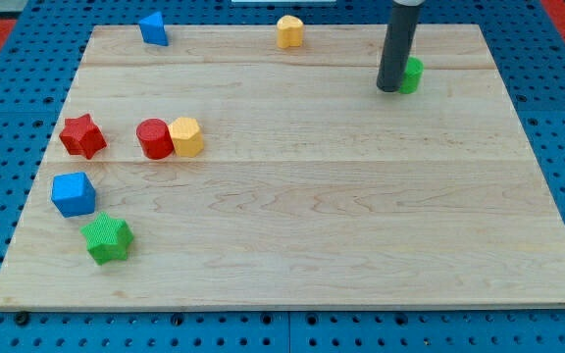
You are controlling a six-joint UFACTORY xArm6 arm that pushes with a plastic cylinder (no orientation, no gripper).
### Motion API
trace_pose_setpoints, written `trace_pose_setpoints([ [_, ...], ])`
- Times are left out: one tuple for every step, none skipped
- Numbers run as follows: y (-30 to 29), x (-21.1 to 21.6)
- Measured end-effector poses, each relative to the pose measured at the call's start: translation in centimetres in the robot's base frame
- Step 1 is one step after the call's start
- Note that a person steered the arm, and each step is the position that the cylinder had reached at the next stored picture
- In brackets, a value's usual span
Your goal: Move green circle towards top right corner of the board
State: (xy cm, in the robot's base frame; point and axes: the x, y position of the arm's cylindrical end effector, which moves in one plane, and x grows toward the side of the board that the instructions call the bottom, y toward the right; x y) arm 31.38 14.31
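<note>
The green circle lies near the view's top right of the wooden board, partly hidden behind my rod. My tip rests on the board right against the circle's left side. The board's top right corner is a short way up and to the right of the circle.
A yellow block and a blue block sit at the top edge. At the left are a red star, a red cylinder touching a yellow hexagon, a blue cube and a green star.
</note>
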Motion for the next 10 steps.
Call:
trace_pose_setpoints([
  [3.0, -1.0],
  [4.3, -1.3],
  [5.6, -2.5],
  [7.0, -4.1],
  [10.5, -2.6],
  [11.9, -3.0],
  [11.2, -6.3],
  [10.0, -7.4],
  [15.5, -7.8],
  [12.2, -11.5],
])
